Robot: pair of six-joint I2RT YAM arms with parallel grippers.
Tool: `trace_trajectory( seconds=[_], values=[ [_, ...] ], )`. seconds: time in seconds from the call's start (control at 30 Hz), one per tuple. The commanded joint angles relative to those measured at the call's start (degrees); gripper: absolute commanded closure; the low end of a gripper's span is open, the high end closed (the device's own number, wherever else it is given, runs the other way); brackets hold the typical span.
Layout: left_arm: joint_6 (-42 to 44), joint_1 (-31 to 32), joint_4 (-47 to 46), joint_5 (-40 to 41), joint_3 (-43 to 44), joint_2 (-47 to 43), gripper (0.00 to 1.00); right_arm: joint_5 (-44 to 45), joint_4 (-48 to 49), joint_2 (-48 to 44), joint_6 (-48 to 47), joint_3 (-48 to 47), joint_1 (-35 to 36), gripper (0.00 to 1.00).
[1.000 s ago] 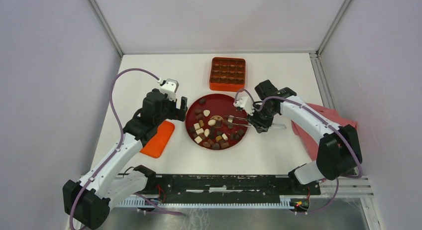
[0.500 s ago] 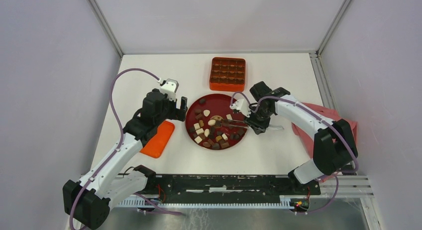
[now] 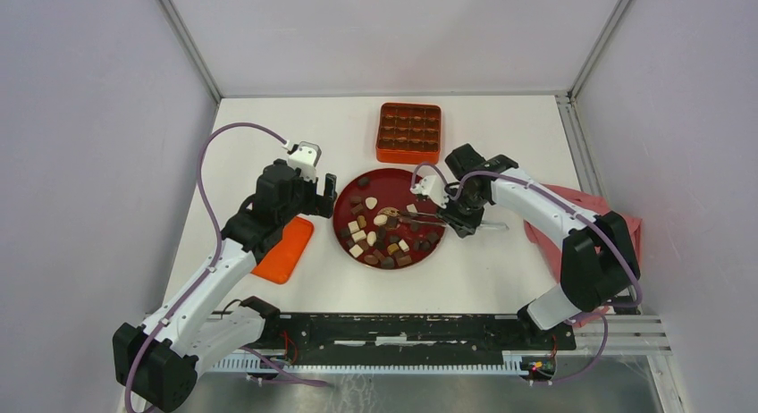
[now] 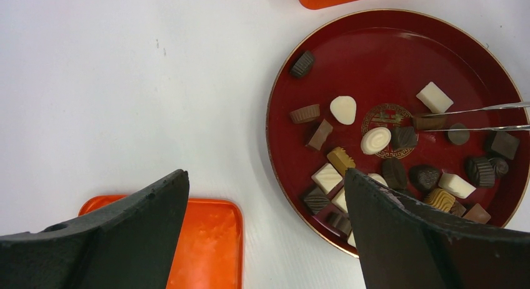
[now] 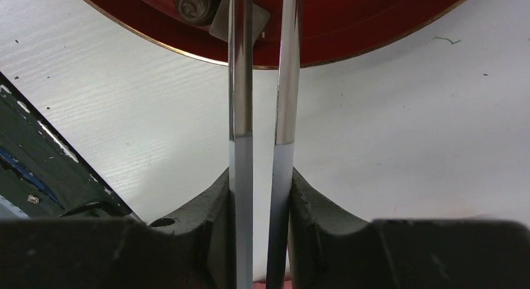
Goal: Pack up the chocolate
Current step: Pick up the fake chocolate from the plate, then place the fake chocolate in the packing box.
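The chocolate [image 3: 379,237] lies as several dark, light brown and cream pieces on a red plate [image 3: 393,182] in the middle of the table. My right gripper [image 3: 467,220] is shut on metal tweezers [image 3: 420,217], whose two arms [image 5: 240,82] run out over the plate rim [image 5: 375,48]. In the left wrist view the tweezers [image 4: 481,107] bracket a brown piece [image 4: 428,121] beside the plate's gold emblem; whether they touch it I cannot tell. My left gripper [image 4: 265,182] hangs open at the plate's left edge, nothing between its fingers.
An orange gridded box [image 3: 409,132] stands behind the plate. Its flat orange lid [image 3: 284,249] lies left of the plate under my left arm. A pink cloth [image 3: 585,218] lies at the right table edge, below my right arm.
My right gripper has shifted a little left and back with the tweezers, and the tweezer arms have drawn closer together. The left arm has not moved.
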State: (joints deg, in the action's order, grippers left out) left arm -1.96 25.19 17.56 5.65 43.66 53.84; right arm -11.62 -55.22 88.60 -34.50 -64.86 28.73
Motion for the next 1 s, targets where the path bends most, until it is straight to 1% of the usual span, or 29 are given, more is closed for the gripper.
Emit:
trace_trajectory(
  seconds=[0.0,0.1,0.3,0.57,0.67,0.8,0.9,0.97],
  values=[
    [3.7,-0.3,-0.7,-0.6,0.2,-0.6,0.02,0.9,1.5,-1.1,1.4,-3.9,0.2,0.92],
    [3.7,-0.3,-0.7,-0.6,0.2,-0.6,0.02,-0.2,2.2,-2.0,2.1,-4.5,0.1,1.0],
    [3.7,-0.3,-0.7,-0.5,0.2,-0.6,0.03,-5.5,3.3,-3.3,3.0,-4.6,-1.9,1.0],
    [3.7,-0.4,-0.7,-0.4,0.2,-0.9,0.03,-17.1,3.5,-1.9,3.4,-7.9,-9.3,1.0],
    [3.7,-0.3,-0.7,-0.2,0.2,-1.0,0.03,-20.2,4.3,-0.9,4.6,-10.6,-12.0,1.0],
    [3.8,-0.5,-0.8,-0.2,0.1,-1.2,0.03,-20.9,9.6,0.7,8.2,-14.9,-15.5,1.0],
    [3.8,-0.7,-0.9,-0.2,0.2,-1.1,0.03,-21.2,11.9,4.8,10.5,-20.5,-16.7,1.0],
    [3.8,-0.7,-0.9,-0.3,0.1,-1.2,0.03,-22.2,11.9,8.8,11.9,-26.2,-16.7,1.0]
  ],
)
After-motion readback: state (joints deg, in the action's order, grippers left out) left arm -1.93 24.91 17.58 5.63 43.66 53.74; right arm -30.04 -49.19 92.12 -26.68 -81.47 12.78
